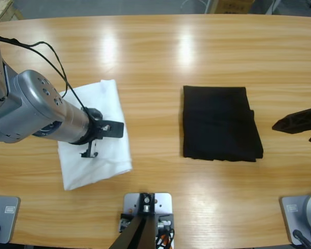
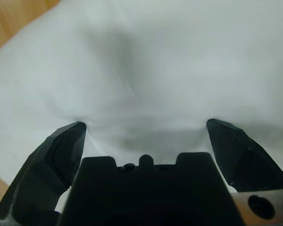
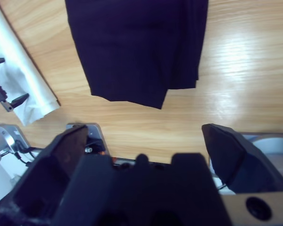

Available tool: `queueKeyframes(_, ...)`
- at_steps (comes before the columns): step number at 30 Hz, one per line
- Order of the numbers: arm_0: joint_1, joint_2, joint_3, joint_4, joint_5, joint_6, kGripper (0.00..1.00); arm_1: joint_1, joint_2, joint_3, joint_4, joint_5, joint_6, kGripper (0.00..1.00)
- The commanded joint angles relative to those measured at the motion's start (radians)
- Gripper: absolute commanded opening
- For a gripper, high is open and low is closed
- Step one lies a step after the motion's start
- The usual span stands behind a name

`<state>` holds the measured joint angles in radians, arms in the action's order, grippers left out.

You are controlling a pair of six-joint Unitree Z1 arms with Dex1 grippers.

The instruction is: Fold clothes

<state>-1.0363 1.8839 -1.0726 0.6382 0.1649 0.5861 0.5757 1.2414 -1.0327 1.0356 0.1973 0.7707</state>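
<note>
While a folded black polo shirt [image 1: 220, 123] lies flat on the long wooden table [image 1: 160, 52], two robot arms hold their grippers with jaws spread apart and nothing between them.

Left gripper [image 2: 146, 125]: both jaw tips sit down against a white folded garment [image 1: 96, 135], which fills nearly everything ahead of it; whether the tips press into the cloth or only touch it is hard to tell. Right gripper [image 3: 144, 136]: it hangs above bare wood, with the shirt lying ahead of its jaws and apart from them, a layered corner of the fold nearest. From above, this gripper shows only as black jaw tips [image 1: 299, 123] at the picture's edge, just beside the shirt. The white garment lies well off to that gripper's far side.
</note>
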Motion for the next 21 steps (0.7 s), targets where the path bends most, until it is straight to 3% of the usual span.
queueKeyframes(1,-0.013,-0.145,-0.181,0.068,-0.137,-0.001,0.996,-0.166,0.006,0.132,-0.137,0.074,-0.084,1.000)
queueKeyframes(5,-0.019,-0.103,-0.328,0.228,-0.250,0.078,0.996,-0.348,0.057,0.232,-0.282,0.182,-0.214,1.000)
queueKeyframes(8,-0.019,-0.022,-0.390,0.250,-0.323,0.033,0.968,-0.443,0.138,0.326,-0.414,0.269,-0.267,1.000)
queueKeyframes(12,0.029,0.140,-0.518,0.243,-0.515,-0.421,0.954,-0.513,0.166,0.335,-0.440,0.309,-0.266,1.000)
queueKeyframes(14,0.063,0.203,-0.537,0.163,-0.630,-0.655,0.954,-0.525,0.154,0.380,-0.471,0.311,-0.229,1.000)
queueKeyframes(16,0.071,0.236,-0.536,0.094,-0.643,-0.825,0.954,-0.525,0.128,0.467,-0.583,0.311,-0.185,0.999)
queueKeyframes(21,0.096,0.285,-0.505,0.071,-0.640,-0.975,0.954,-0.525,0.144,0.559,-0.710,0.320,-0.135,0.996)
